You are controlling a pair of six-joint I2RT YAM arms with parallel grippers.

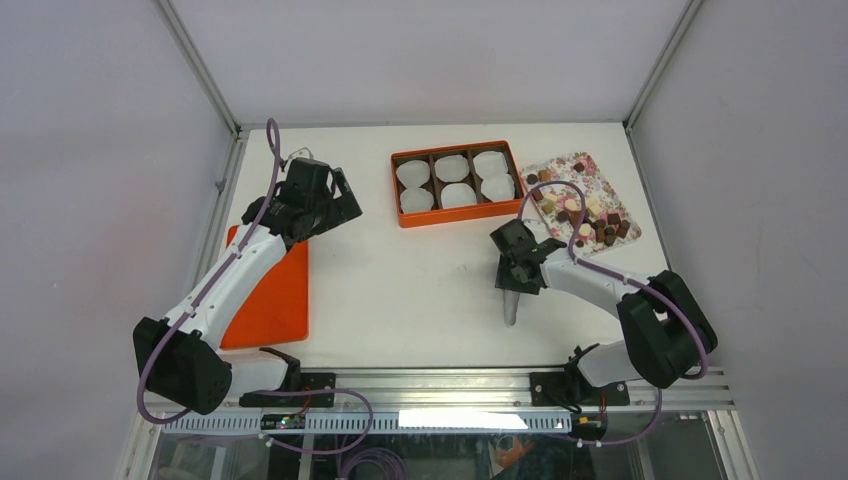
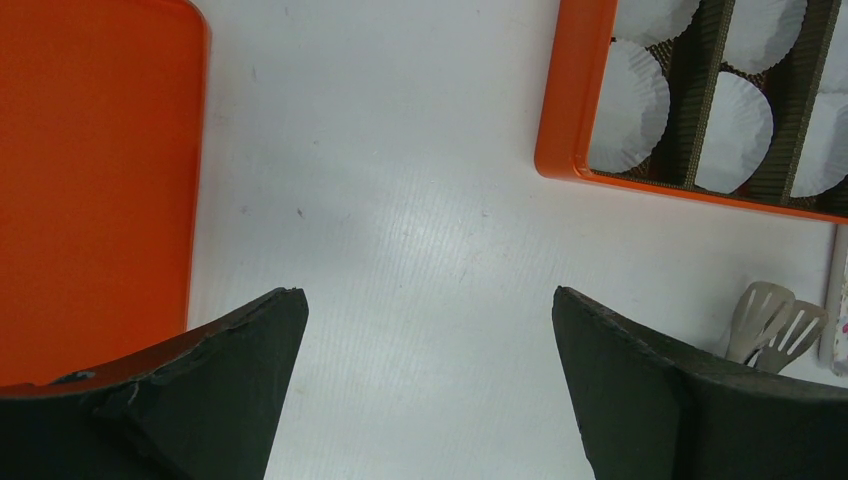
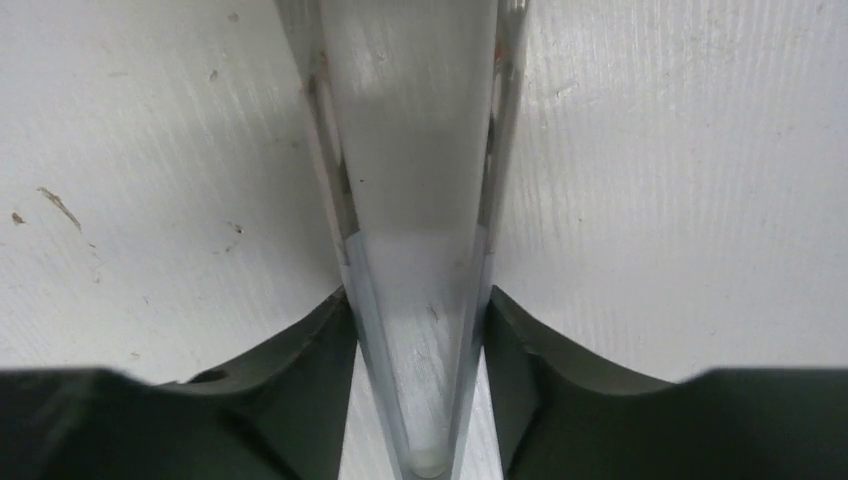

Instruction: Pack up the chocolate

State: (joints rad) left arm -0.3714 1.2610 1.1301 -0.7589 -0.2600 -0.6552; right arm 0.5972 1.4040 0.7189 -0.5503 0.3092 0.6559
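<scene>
The chocolate (image 1: 590,215), small dark brown, tan and cream pieces, lies heaped on a floral tray (image 1: 570,165) at the back right. My right gripper (image 1: 514,272) is shut on a pair of pale grey tongs (image 1: 511,306) just above the table, left of and nearer than the tray. In the right wrist view my gripper (image 3: 418,310) squeezes the two arms of the tongs (image 3: 362,300) near their joined end. The tong tips also show in the left wrist view (image 2: 775,322). My left gripper (image 1: 350,197) (image 2: 430,300) is open and empty over bare table.
An orange box (image 1: 405,215) (image 2: 565,110) with several white fluted paper cups (image 1: 452,168) (image 2: 628,105) in brown dividers stands at the back centre. A flat orange lid (image 1: 275,290) (image 2: 90,180) lies under my left arm. Frame posts stand at the back corners.
</scene>
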